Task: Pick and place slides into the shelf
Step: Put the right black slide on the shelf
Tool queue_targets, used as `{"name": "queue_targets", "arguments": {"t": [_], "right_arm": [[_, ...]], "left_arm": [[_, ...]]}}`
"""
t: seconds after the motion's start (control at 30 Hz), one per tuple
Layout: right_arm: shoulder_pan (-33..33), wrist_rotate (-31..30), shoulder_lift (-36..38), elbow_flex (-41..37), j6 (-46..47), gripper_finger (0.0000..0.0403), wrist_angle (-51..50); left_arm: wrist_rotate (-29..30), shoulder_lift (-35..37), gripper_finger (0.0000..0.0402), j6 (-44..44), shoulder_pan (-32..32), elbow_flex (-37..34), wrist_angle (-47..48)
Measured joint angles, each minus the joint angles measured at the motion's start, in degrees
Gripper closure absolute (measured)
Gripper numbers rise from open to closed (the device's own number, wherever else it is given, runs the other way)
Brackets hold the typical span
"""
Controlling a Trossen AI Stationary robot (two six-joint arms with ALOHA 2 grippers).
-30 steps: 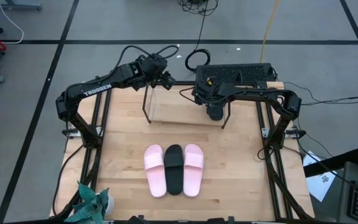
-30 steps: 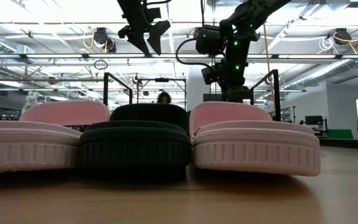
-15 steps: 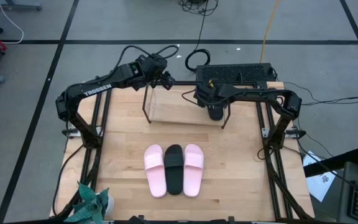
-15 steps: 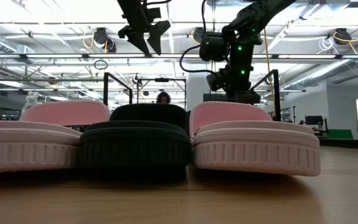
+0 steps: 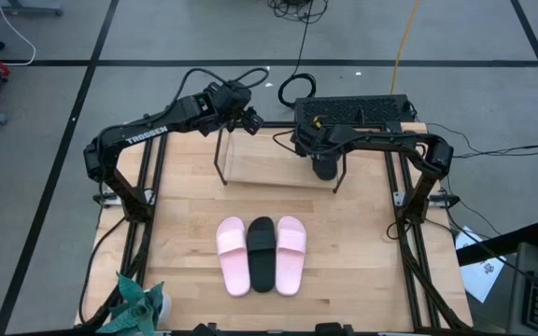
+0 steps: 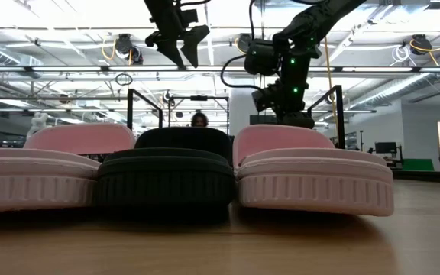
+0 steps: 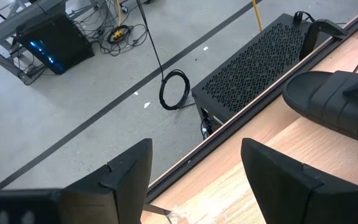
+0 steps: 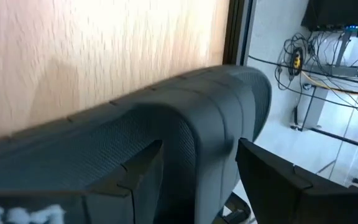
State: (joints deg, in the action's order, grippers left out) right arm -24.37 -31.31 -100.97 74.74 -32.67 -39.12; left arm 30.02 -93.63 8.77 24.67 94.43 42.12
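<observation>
The right claw, part open around a black slide, has edged slightly back over the shelf right end. The left claw, fingers apart, hangs above the shelf's left end. Three slides remain on the tabletop before the shelf: two pink slides, one black.

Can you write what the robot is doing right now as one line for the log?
right claw: part open around black slide, over shelf | left claw: open, waiting above shelf's left end | three slides on table
</observation>
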Motion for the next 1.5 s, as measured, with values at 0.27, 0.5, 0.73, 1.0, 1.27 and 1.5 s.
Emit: {"name": "queue_targets", "arguments": {"t": [0.27,0.5,0.73,1.0,1.27,1.5], "right_arm": [[-0.72,-0.13,0.0,0.0,-1.24,0.0211,1.99],[-1.6,-0.21,0.0,-2.15,-1.93,0.0211,4.66],[-1.46,-4.76,0.09,-6.17,-3.93,0.0211,5.57],[-1.43,-6.47,0.05,-6.86,-7.06,0.0211,8.75],[-1.37,-8.03,0.07,-6.88,-8.48,0.0211,11.31],[-1.37,-8.94,0.07,-6.88,-11.73,0.0211,12.33]], "left_arm": [[0.01,-0.01,0.0153,0.0,0.01,0.0,-0.32],[0.02,-0.01,0.0153,0.0,0.02,0.0,-0.32],[0.02,-0.01,0.0153,0.02,0.02,0.0,-0.38],[0.02,-0.01,0.0153,0.02,0.0,0.0,-2.29],[0.02,-0.01,0.0153,0.02,0.01,0.0,-2.41],[0.02,-0.01,0.0153,0.02,0.02,0.0,-2.41]]}}
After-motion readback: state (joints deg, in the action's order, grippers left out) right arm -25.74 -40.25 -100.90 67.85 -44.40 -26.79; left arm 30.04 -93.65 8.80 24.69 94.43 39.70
